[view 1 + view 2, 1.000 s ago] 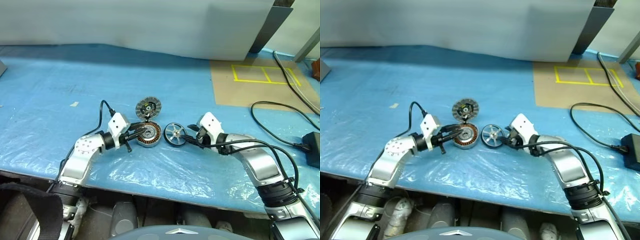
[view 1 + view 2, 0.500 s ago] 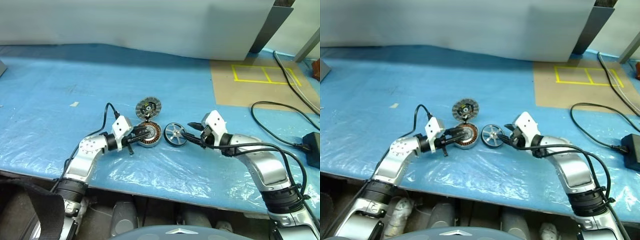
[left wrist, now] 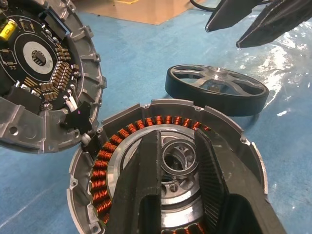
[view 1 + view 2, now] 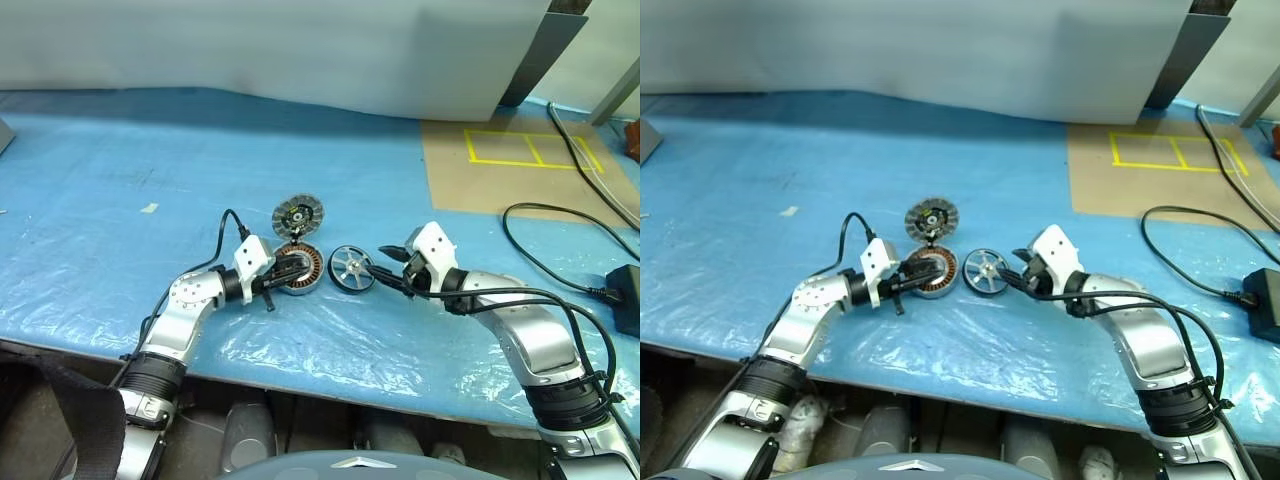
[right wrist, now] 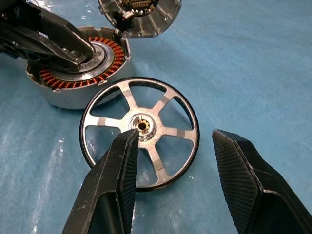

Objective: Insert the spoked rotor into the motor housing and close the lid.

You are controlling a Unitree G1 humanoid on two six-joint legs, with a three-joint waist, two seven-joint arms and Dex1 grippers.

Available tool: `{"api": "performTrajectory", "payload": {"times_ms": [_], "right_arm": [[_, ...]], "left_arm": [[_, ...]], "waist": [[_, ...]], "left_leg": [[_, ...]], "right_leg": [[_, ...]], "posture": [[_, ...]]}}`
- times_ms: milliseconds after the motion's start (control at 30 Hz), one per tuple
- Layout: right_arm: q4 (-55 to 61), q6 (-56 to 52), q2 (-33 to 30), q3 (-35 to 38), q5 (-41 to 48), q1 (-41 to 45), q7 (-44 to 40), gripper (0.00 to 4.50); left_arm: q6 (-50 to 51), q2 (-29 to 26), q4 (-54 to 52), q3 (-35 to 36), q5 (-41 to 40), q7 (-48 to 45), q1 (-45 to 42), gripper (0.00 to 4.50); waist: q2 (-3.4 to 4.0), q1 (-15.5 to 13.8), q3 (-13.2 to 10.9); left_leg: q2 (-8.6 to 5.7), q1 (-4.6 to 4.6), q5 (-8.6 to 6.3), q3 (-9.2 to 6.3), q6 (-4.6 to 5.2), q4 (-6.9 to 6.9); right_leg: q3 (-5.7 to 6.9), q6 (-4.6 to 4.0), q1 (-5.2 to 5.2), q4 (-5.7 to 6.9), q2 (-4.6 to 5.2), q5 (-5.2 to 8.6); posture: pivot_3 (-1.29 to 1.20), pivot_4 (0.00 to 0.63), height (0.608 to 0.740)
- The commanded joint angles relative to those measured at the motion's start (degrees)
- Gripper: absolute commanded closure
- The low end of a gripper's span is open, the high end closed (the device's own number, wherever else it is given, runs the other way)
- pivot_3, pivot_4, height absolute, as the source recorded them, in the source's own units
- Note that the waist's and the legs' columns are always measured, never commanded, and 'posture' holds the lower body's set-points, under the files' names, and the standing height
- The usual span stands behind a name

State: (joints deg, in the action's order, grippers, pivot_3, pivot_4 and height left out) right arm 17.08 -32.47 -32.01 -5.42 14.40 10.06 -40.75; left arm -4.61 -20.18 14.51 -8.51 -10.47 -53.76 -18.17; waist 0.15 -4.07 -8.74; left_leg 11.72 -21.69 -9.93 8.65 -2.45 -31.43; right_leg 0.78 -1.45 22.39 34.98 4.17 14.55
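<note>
Spoked rotor (image 5: pixel 140 130) flat on bench (image 4: pixel 120 210), right end effector (image 5: pixel 173 161) wide above it. Left end effector (image 3: pixel 176 161) narrow, seemingly over motor housing (image 3: pixel 105 161) hub, we think.

You see glossy crinkled blue plastic sheeting (image 4: pixel 120 200) on the counter, a matt cast-metal motor housing (image 3: pixel 87 195) with shiny copper windings, and a dark-rimmed, brushed-silver spoked rotor (image 5: pixel 140 130).
</note>
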Motion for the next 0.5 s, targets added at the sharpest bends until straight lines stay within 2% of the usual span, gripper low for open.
{"api": "performTrajectory", "payload": {"times_ms": [33,500], "right_arm": [[2.7,0.7,-0.2,0.3,-0.1,-0.4,0.5,2.05],[1.0,1.6,0.4,-0.6,-1.9,-0.1,1.7,2.05]], "left_arm": [[-0.5,0.1,-0.7,0.7,-0.3,0.6,-0.8,3.84],[0.1,-1.8,0.6,0.0,0.4,-1.2,-2.1,3.84]], "waist": [[0.00,0.0,0.0],[0.00,0.0,0.0]], "left_leg": [[0.00,0.00,0.00,0.00,0.00,-0.02],[0.01,-0.01,0.00,-0.02,0.00,-0.16]], "right_leg": [[0.00,0.00,0.00,0.01,0.00,0.00],[-0.01,-0.01,0.00,0.13,0.01,0.01]], "posture": [[0.00,0.150,0.740],[0.00,0.150,0.740]]}}
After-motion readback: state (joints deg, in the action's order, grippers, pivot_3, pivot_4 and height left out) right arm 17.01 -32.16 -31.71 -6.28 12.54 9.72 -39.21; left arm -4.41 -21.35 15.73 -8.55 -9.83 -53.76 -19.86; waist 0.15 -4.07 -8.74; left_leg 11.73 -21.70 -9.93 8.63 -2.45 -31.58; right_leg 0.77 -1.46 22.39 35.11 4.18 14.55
